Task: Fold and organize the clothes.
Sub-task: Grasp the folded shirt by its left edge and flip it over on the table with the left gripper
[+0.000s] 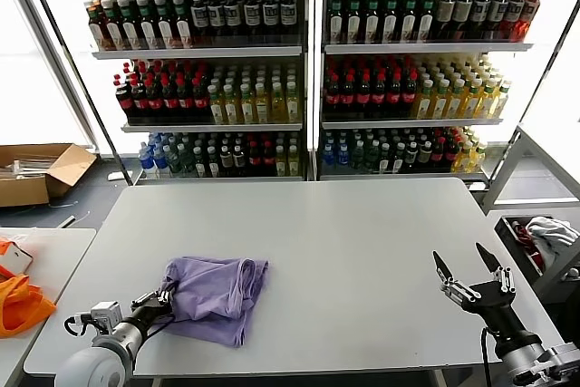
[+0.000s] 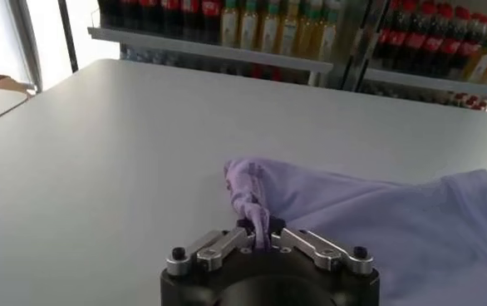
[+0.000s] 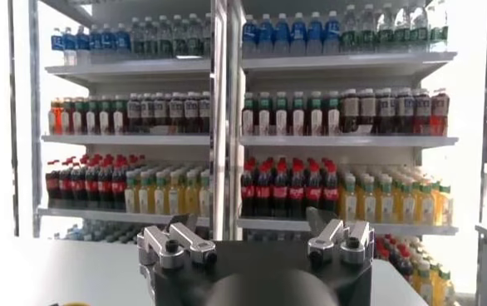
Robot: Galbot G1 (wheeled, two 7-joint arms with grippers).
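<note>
The clothes, a lavender T-shirt (image 1: pixel 217 295), lie bunched and loosely folded on the grey table (image 1: pixel 362 242) near its front left corner. My left gripper (image 1: pixel 164 300) is at the shirt's left edge, shut on a pinched fold of the fabric. In the left wrist view the purple cloth (image 2: pixel 376 216) spreads away from the left gripper (image 2: pixel 258 230), and a twisted ridge of it runs down between the closed jaws. My right gripper (image 1: pixel 465 269) hovers open above the table's front right corner, pointing level toward the shelves, with nothing between its fingers (image 3: pixel 177 234).
Shelves of bottled drinks (image 1: pixel 299 70) stand behind the table. An orange bag (image 1: pixel 20 304) lies on a side table at the left, a cardboard box (image 1: pixel 36 172) is on the floor beyond it, and a bin with cloth (image 1: pixel 544 233) stands at the right.
</note>
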